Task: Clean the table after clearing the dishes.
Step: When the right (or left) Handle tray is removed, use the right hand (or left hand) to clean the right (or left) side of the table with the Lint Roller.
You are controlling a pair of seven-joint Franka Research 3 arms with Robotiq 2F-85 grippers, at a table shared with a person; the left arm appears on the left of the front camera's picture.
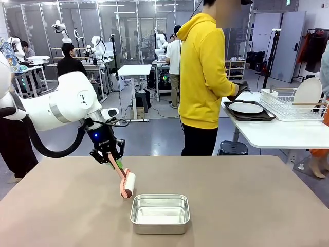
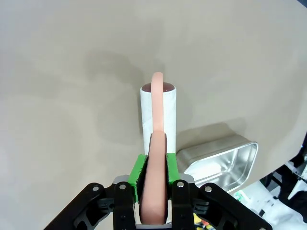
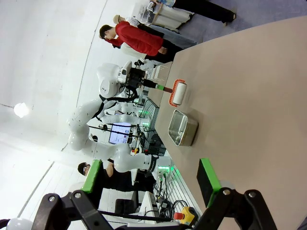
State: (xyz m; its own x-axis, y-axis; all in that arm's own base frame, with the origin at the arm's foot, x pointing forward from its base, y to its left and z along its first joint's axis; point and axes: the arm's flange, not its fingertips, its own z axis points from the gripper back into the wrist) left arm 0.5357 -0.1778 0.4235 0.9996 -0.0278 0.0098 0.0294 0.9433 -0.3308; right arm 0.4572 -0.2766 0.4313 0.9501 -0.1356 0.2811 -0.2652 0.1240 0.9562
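Left gripper [image 1: 114, 158] clamped on roller [image 1: 127, 186] handle, roll on table [image 1: 247, 190] | right gripper [image 3: 151, 176] jaws apart | pan [image 1: 160, 213] just beside roller | plate [image 1: 245, 107] on tray [image 1: 264, 117], side table [image 1: 277, 135], beside person [image 1: 203, 72]

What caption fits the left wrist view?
Left gripper holds a pink-handled lint roller on the table, beside a steel pan.

No legible text or labels.
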